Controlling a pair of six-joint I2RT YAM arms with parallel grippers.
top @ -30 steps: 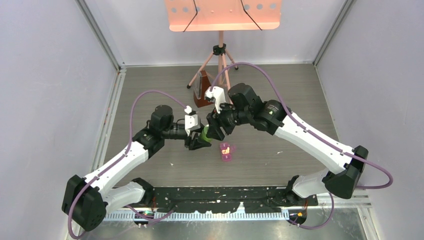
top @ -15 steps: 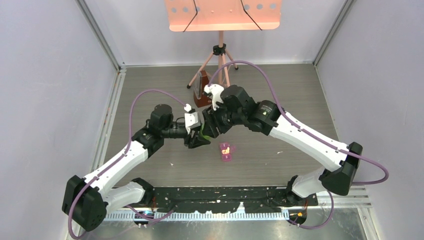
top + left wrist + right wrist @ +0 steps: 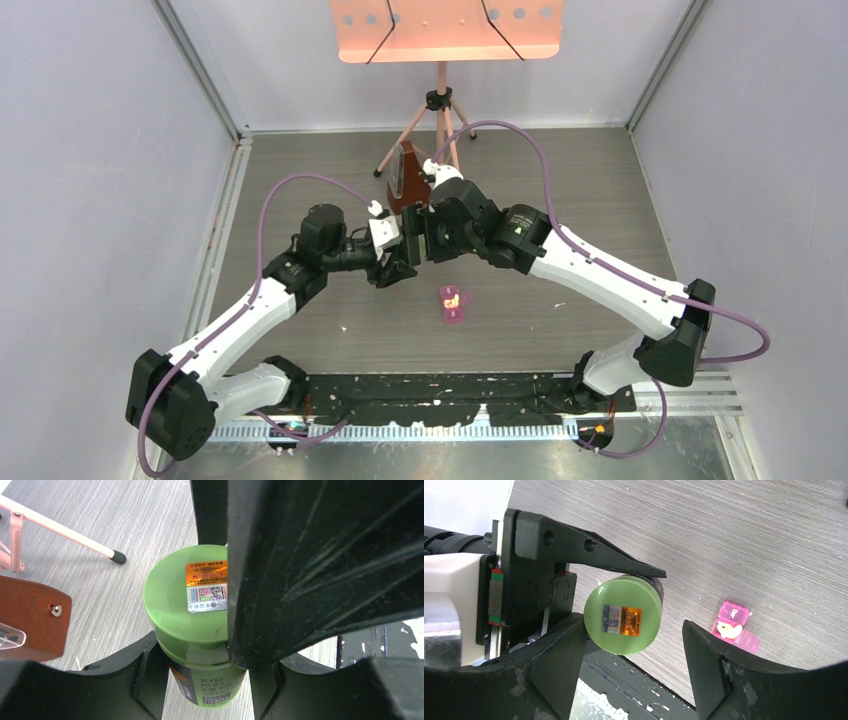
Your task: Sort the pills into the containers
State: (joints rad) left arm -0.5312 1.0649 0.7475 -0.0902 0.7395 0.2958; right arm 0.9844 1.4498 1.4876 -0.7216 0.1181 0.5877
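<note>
Uncapping step, by my read: left jaws clamp the green bottle (image 3: 207, 685); right jaws straddle its cap (image 3: 623, 622), open. Next you close and twist.

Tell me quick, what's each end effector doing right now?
Left end effector: closed on the green bottle, gripping its body.
Right end effector: open, straddling the bottle's cap, not yet clamped.
</note>
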